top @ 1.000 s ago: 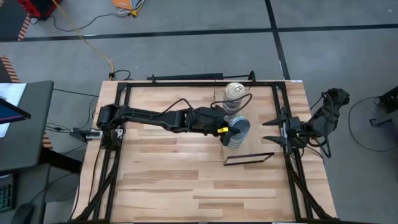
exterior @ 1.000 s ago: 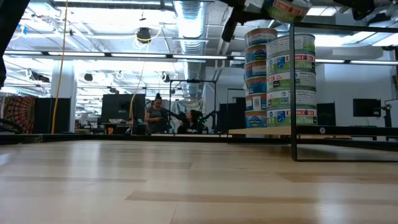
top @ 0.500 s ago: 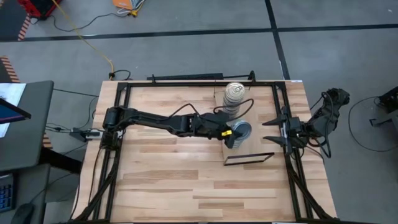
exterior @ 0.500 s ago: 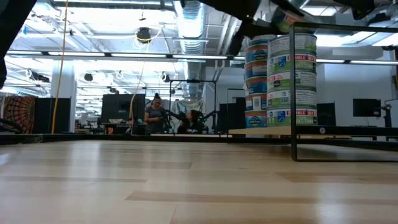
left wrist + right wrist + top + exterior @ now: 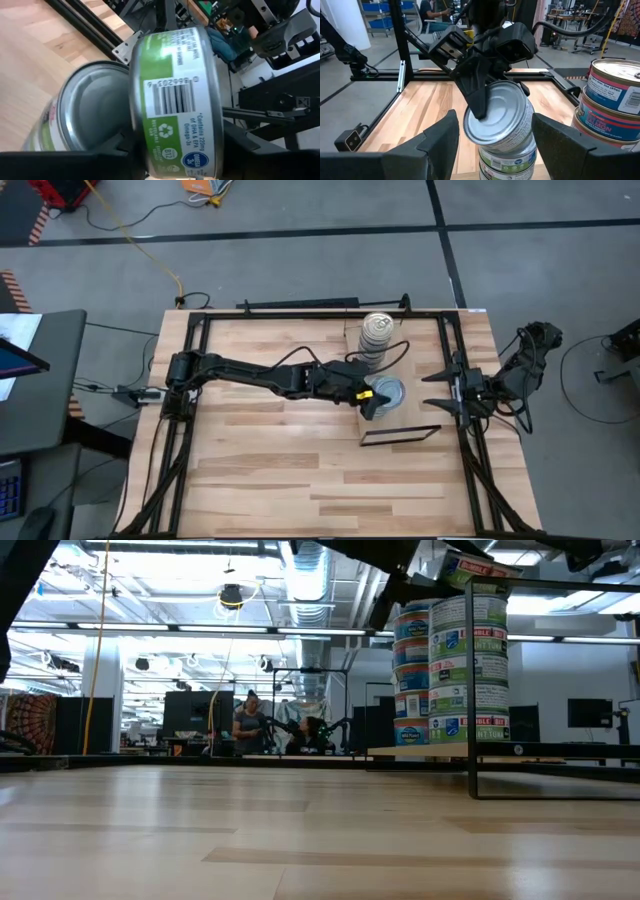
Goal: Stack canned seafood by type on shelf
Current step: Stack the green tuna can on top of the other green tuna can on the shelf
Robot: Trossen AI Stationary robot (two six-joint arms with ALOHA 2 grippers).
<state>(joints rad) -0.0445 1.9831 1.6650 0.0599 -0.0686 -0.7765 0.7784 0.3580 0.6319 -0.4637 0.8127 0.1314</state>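
Note:
Two stacks of canned seafood stand on the shelf. One is gold-topped with blue and pink labels. The other is silver-topped with green labels. My left gripper reaches in from the table's left and is shut on a green-labelled tin tilted on top of the green stack. My right gripper waits open at the table's right edge, pointing at the stacks. My left gripper pinches the tin across its two flat ends. One finger lies over the silvery end face, and the other is hidden behind the tin. The fingers come roughly level from the table's left. The tin sits tilted, its lower rim on the stack's top tin.
A dark metal frame runs round the tabletop. A thin dark strip lies at the shelf's near end. Bare wood spreads over the table's near and left parts. People stand in the room far beyond the table.
My left gripper has gone down and a little toward the table's right edge with the green-labelled tin. The tin has come down from above the green stack onto its top, still tilted.

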